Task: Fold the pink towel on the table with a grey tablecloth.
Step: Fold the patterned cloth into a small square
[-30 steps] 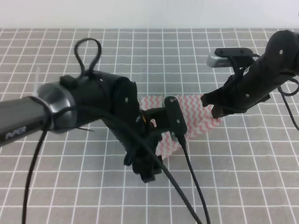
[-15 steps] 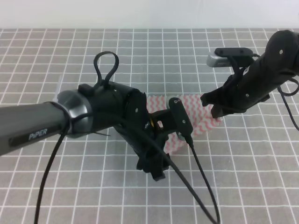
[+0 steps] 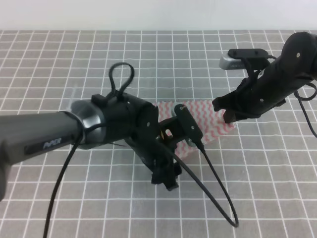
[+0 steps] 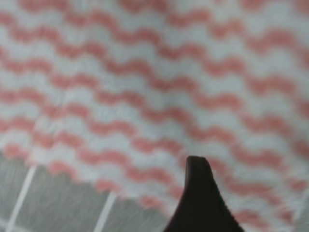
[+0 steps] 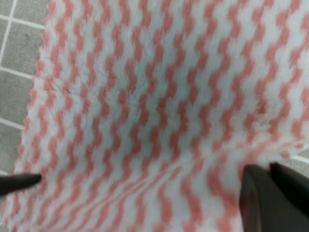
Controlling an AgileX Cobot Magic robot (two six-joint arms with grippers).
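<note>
Pink towel flat on grey gridded tablecloth; arm lettering unreadable

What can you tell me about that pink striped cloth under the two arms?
The pink towel is a thin, fuzzy cloth with pink-and-white wavy zigzag stripes and jagged edges. It lies on the grey gridded tablecloth, mostly hidden by both arms. The close-up views show slight creases. A dark fingertip of the left gripper sits over its edge; whether either gripper pinches it cannot be told.
</note>
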